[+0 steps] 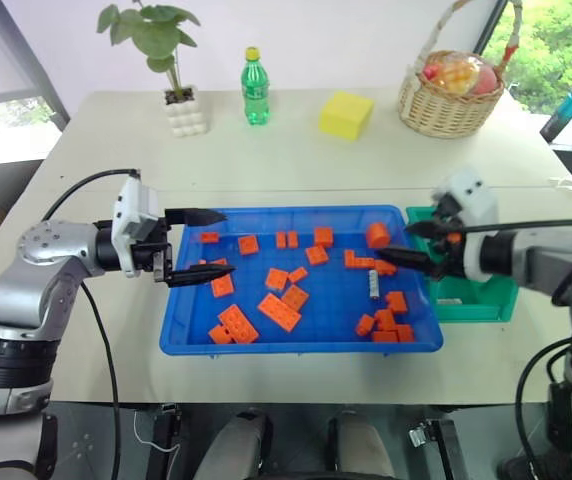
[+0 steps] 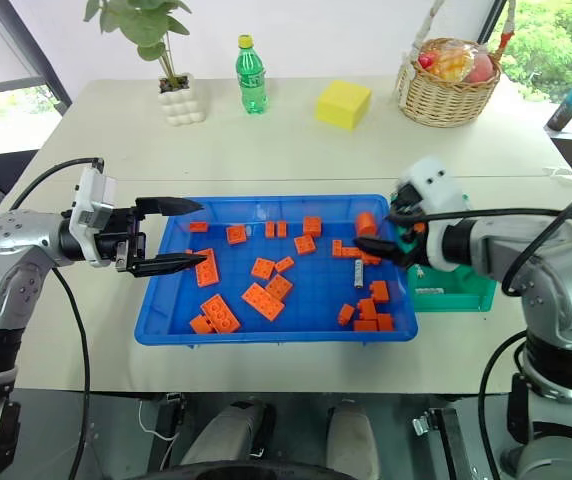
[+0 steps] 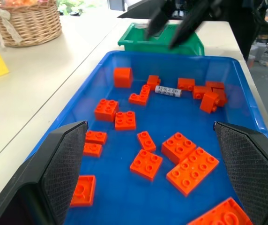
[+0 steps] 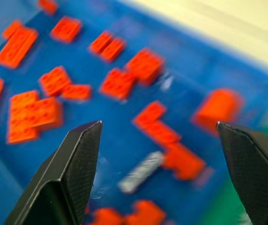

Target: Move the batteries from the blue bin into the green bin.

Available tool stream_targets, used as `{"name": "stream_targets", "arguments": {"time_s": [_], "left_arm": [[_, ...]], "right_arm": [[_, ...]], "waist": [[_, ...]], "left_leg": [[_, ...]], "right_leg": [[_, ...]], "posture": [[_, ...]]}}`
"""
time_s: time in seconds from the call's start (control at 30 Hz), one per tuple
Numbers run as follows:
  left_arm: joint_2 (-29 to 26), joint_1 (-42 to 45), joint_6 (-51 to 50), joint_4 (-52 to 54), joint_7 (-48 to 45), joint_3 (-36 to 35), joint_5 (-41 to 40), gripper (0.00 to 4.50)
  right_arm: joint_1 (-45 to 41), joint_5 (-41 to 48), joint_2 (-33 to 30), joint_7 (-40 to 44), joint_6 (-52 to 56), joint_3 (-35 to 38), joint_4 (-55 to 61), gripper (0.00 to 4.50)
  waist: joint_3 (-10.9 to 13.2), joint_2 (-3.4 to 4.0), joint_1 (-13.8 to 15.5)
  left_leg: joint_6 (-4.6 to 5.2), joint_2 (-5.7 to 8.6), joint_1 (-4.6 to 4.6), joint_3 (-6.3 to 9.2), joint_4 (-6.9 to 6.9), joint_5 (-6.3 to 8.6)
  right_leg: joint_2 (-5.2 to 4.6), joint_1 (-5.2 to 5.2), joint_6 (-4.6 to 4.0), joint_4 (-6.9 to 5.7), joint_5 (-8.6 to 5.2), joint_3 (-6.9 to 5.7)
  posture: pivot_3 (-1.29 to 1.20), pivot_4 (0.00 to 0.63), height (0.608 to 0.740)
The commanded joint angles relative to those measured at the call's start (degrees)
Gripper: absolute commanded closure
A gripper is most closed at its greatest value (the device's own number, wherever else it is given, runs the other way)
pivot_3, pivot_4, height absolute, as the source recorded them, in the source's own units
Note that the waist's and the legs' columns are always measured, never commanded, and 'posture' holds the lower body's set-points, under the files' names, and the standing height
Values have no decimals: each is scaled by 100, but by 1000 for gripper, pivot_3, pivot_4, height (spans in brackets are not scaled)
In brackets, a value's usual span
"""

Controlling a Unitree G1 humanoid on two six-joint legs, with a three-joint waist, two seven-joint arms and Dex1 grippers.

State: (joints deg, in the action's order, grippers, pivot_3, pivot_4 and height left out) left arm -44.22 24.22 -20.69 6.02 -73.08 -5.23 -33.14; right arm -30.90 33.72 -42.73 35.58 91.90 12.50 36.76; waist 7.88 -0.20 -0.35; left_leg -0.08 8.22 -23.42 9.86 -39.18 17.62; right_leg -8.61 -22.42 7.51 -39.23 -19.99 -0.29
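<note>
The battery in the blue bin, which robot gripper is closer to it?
Right. The right gripper hovers open beside the battery, at the blue bin's end near the green bin. The left gripper is open over the opposite end.

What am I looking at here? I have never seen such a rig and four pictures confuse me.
A two-armed robot stands at a table. Two pictures look down from its head; two look out from its wrists, along each arm's black jaws. A blue bin holds orange bricks and one battery. A green bin sits beside it. The left gripper and right gripper hover open over the bin's ends, holding nothing. Behind stand a plant, bottle, yellow sponge and basket.
</note>
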Motion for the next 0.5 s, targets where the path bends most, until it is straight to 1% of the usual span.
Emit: {"name": "stream_targets", "arguments": {"time_s": [0.03, 0.17, 0.3, 0.5], "left_arm": [[-12, 16, 61, 136, 17, -73, -30, 0], [9, -8, 74, 153, 54, -75, -24, 0], [7, -55, 78, 199, 82, -103, -36, 0], [25, -33, 52, 276, 168, -100, -47, 0]], "right_arm": [[411, 608, 202, -530, 60, 61, 517, 523], [611, 863, 333, -1164, 60, -5, 405, 523], [561, 1245, 459, -1676, 60, 13, 116, 523], [418, 1734, 773, -2438, 60, -233, -150, 523]], "waist": [[-3, -5, -15], [-2, -4, -69], [-3, -4, -81], [-3, -4, -74]], "left_leg": [[0, 0, 0, 0, 1, 0], [0, -2, 2, -5, 2, 0], [0, -5, 5, -7, 4, 0], [0, -4, 5, -7, 2, 0]], "right_leg": [[0, 2, 0, 1, 0, 0], [-1, -1, 0, -1, 0, 0], [1, -2, 0, -2, 0, 0], [0, 0, 0, -4, 0, 0]], "posture": [[0, 150, 737], [0, 150, 737], [0, 150, 737], [0, 150, 737]]}}
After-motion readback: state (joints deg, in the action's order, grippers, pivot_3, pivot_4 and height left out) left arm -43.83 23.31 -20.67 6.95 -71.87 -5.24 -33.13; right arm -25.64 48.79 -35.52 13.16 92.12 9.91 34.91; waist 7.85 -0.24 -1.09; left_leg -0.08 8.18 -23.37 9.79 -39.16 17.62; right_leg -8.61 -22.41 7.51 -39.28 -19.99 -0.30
